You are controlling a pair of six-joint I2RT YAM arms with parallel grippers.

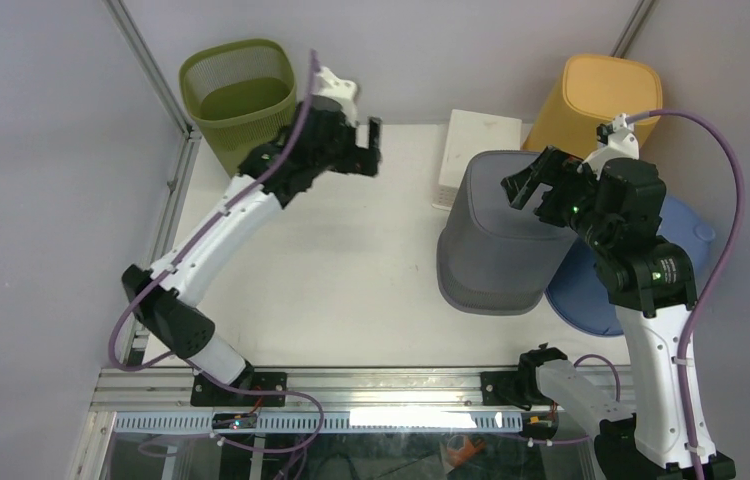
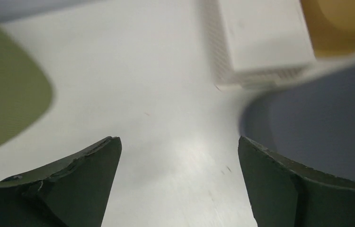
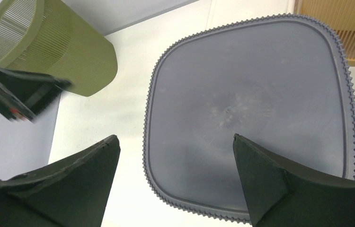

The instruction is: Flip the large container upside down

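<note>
The large grey container (image 1: 496, 250) stands upside down on the white table, its flat base with a beaded edge (image 3: 251, 109) facing up. My right gripper (image 1: 521, 188) hovers above that base, open and holding nothing; in the right wrist view the gripper (image 3: 175, 137) straddles the base's near left corner without touching it. My left gripper (image 1: 373, 145) is up at the back, left of the container and apart from it, open and empty. In the left wrist view this gripper (image 2: 179, 142) has only bare table between its fingers, with the container (image 2: 327, 127) at the right.
An olive mesh basket (image 1: 239, 100) stands at the back left beside the left gripper. A white box (image 1: 476, 150) and a yellow bin (image 1: 601, 100) sit behind the container. A blue lid (image 1: 691, 235) lies under the right arm.
</note>
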